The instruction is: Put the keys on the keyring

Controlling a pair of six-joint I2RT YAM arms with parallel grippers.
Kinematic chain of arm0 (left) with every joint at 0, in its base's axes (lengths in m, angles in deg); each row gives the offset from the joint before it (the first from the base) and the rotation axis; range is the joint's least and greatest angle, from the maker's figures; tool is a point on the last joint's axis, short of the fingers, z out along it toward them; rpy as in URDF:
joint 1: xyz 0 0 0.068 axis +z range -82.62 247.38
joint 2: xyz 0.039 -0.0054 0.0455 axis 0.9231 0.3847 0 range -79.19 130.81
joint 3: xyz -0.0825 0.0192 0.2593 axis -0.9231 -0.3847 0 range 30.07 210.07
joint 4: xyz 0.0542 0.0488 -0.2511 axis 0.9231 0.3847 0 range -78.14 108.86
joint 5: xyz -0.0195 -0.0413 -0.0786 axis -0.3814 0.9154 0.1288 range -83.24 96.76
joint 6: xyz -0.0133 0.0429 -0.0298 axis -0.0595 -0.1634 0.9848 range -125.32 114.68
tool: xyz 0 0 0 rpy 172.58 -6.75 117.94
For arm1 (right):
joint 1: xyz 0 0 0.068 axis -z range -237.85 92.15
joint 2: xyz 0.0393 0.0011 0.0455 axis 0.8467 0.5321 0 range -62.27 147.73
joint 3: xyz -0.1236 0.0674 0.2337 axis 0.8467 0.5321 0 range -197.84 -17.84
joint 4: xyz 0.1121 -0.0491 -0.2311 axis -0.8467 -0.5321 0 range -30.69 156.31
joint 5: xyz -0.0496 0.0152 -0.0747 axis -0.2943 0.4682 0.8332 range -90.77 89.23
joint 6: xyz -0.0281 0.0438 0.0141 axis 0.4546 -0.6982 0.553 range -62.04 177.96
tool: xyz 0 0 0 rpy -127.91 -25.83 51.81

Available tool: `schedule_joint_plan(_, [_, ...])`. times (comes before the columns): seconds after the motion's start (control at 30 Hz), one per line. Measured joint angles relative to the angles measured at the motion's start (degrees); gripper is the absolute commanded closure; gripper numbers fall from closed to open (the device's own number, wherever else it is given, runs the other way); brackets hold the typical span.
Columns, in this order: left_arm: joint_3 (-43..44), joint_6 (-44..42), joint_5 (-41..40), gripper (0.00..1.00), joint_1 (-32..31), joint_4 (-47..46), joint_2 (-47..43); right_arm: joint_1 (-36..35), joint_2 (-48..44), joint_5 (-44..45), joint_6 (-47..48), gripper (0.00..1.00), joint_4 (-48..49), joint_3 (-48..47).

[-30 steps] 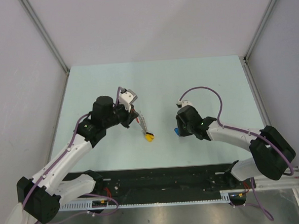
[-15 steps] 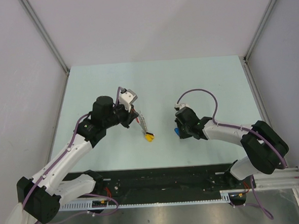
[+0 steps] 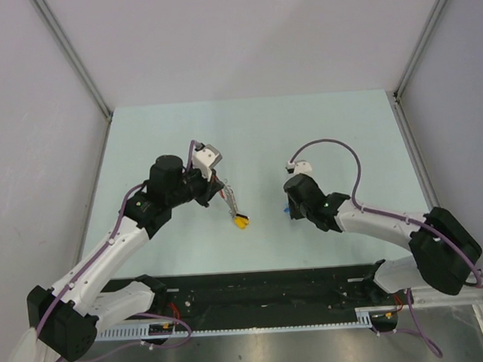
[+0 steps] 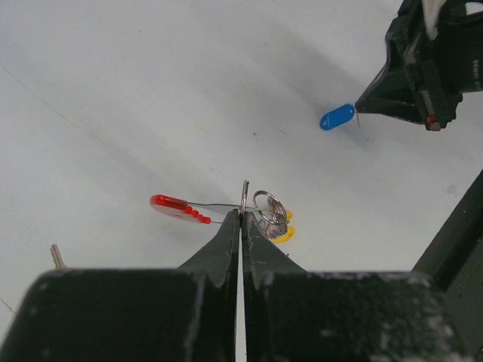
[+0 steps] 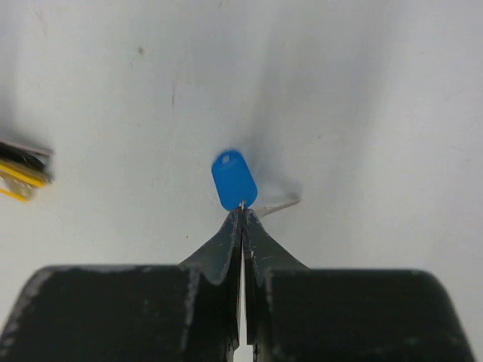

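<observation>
My left gripper (image 3: 220,185) is shut on the keyring's (image 3: 240,220) thin metal edge and holds it well above the table. In the left wrist view the fingertips (image 4: 241,215) pinch it between the red piece (image 4: 177,207) and the wire ring with yellow caps (image 4: 273,219). My right gripper (image 3: 289,210) is shut on the shaft of the blue key (image 3: 285,212), whose blue cap (image 5: 234,179) sticks out past the tips. The blue key also shows in the left wrist view (image 4: 336,116), to the right of the keyring and apart from it. No green cap shows.
A bare silver key shaft (image 4: 56,256) pokes into the left wrist view at the lower left, its head hidden. The keyring's yellow end shows at the left edge of the right wrist view (image 5: 21,172). A black rail (image 3: 265,290) runs along the table's near edge.
The right arm swung its wrist slightly left and back again, and its jaws have just shut on the blue key. The left arm and the keyring have not moved.
</observation>
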Motion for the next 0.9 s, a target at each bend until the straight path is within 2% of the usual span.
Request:
schedule_joint_plan(0.27, [0.0, 0.0, 0.0, 1.0, 0.0, 0.0, 0.0, -2.1, -11.6, 15.9, -5.9, 1.0, 4.7, 8.3])
schedule_joint_plan(0.43, [0.0, 0.0, 0.0, 0.99, 0.0, 0.0, 0.0, -4.8, -13.9, 24.7, -9.6, 1.0, 5.2, 11.2])
schedule_joint_plan(0.63, [0.0, 0.0, 0.0, 1.0, 0.0, 0.0, -0.2, -7.6, -10.4, 26.5, -15.1, 1.0, 5.3, 11.3])
schedule_joint_plan(0.9, [0.0, 0.0, 0.0, 1.0, 0.0, 0.0, -0.4, -14.1, -2.1, 24.0, -22.6, 1.0, 4.6, 10.0])
